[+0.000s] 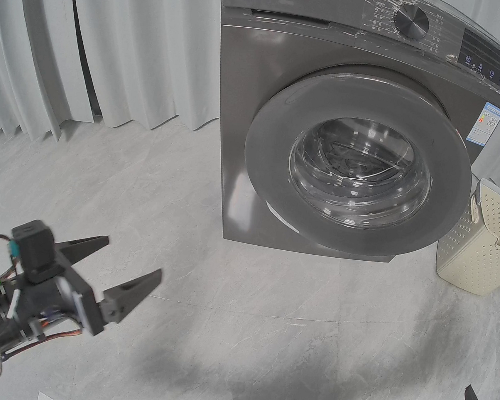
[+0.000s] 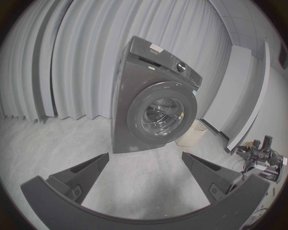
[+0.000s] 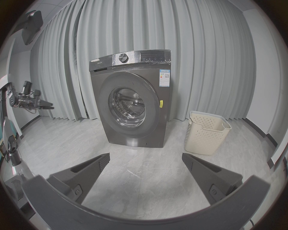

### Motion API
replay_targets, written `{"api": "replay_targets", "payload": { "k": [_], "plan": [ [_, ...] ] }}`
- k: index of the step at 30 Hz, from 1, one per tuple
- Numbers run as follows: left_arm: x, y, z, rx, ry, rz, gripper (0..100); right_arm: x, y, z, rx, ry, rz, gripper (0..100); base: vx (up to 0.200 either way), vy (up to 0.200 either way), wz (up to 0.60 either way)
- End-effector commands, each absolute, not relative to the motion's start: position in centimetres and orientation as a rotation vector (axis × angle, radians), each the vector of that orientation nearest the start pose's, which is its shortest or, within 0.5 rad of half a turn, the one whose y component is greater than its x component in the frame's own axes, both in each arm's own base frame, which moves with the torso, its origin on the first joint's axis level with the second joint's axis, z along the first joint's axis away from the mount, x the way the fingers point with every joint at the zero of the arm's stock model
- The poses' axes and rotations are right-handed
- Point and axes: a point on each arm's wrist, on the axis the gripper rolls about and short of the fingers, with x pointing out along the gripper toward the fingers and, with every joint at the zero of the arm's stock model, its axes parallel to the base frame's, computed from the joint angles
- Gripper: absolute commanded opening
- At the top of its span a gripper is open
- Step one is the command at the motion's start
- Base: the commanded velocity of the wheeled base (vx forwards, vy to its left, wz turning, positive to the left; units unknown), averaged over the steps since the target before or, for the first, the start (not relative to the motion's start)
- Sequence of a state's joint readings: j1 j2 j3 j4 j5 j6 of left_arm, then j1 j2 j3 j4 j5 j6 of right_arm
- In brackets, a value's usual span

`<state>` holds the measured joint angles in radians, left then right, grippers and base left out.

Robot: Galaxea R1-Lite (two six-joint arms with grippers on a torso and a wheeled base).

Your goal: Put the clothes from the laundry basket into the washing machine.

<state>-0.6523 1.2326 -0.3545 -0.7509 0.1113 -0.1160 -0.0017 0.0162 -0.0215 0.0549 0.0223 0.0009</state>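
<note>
washer [image 1: 249, 150]: grey front-loader, upright on the floor [image 1: 247, 339], back to the curtain [image 1: 131, 37]. a dial [image 1: 411, 21] and a panel under clear film run along its top edge, and a label [image 1: 492, 124] sits at the upper right of its front.

door [image 1: 281, 130]: round, grey ring with a glass centre, ajar, its right edge swung out from the washer's front. dark folds show behind the glass [image 1: 359, 168]; whether they are clothes cannot be told.

basket [image 1: 494, 235]: cream plastic, perforated walls, upright on the floor just beside the washer's right side, open top up. in the right wrist view its inner walls [image 3: 210, 122] are bare down as far as the rim lets one see.

left gripper [image 1: 133, 256]: low on the robot's left, well apart from the washer, above bare floor. its fingers are spread wide with nothing between them, and they point towards the washer.

right gripper [image 3: 145, 155]: low on the robot's right, well apart from washer and basket. its fingers are spread wide, holding nothing, and they face the washer's front with the basket off to one side.
</note>
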Motion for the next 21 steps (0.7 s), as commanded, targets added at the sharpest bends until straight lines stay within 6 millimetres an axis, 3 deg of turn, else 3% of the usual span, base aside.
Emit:
{"api": "replay_targets", "payload": {
  "k": [1, 6, 16, 21],
  "plan": [
    [4.2, -1.3, 13.9, -0.016, -0.009, -0.259, 100, -2.4, 0.1, 7.6, 0.0, 0.037, 0.02, 100, 0.0, 0.0, 0.0],
    [2.0, -0.2, 12.4, -0.025, -0.032, -0.131, 100, -2.4, 0.1, 7.6, 0.0, 0.037, 0.017, 100, 0.0, 0.0, 0.0],
    [-1.8, -0.2, 8.3, -0.02, -0.005, -0.078, 100, -2.4, 0.1, 7.6, 0.0, 0.037, 0.015, 100, 0.0, 0.0, 0.0],
    [-2.3, -0.2, 8.2, -0.081, -0.03, -0.084, 100, -2.4, 0.1, 7.6, 0.002, 0.035, 0.02, 100, 0.0, 0.0, 0.0]
  ]
}}
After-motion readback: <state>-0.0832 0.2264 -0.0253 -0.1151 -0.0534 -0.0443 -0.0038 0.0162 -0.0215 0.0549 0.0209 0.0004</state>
